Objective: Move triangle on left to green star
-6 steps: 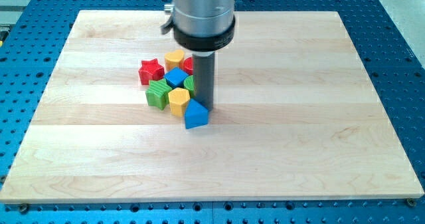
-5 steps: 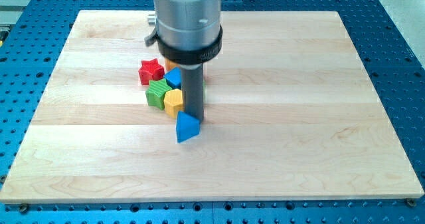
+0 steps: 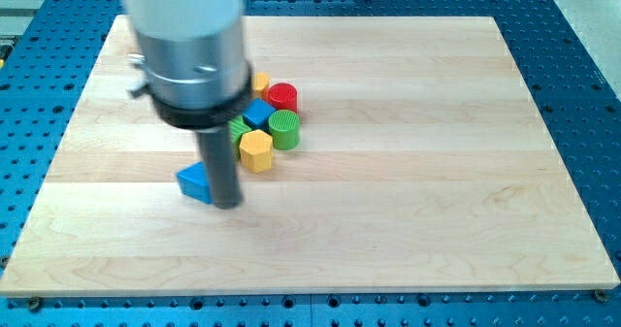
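From my seat at the controls, the first thing on the view's left of the wooden board (image 3: pixel 408 220) is the blue triangle (image 3: pixel 195 182), lying by itself below and to the left of the cluster. My tip (image 3: pixel 227 205) is planted right against its right-hand side, touching or all but touching, so as it stands the rod is on the side from which a push would send the block further to the view's left, away from the pile rather than toward it. There are no jaws on this rig to open or close; the rod only shoves, and it carries nothing. Just right of the rod sits the cluster: a green block (image 3: pixel 240 129) half hidden behind the rod, which I take to be the green star though its outline is mostly covered, then a yellow hexagon-like block (image 3: pixel 256 151) at the bottom of the group, a blue cube (image 3: pixel 259 113) above it, a sliver of another yellow block (image 3: pixel 260 81) at the top, a green cylinder (image 3: pixel 285 130) and a red cylinder (image 3: pixel 282 97) on the right edge. The arm's big grey housing hides whatever lies at the cluster's upper left. My reading is that I need to bring the tip round to the triangle's left or lower side before pushing it up and rightward to the green block.
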### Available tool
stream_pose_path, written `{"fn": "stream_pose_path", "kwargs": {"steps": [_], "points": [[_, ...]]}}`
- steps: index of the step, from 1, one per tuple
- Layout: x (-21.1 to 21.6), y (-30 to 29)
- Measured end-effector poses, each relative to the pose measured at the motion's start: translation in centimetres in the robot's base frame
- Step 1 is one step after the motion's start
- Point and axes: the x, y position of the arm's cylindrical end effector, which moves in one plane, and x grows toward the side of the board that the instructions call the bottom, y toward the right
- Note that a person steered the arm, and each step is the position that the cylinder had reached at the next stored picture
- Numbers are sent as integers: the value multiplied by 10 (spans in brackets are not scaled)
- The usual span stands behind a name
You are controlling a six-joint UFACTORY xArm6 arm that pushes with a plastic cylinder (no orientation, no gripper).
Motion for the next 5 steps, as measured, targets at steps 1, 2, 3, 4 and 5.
{"fn": "stream_pose_path", "kwargs": {"steps": [1, 2, 3, 4, 5], "points": [[-1, -4], [0, -11], [-2, -65], [-2, -90], [9, -90]]}}
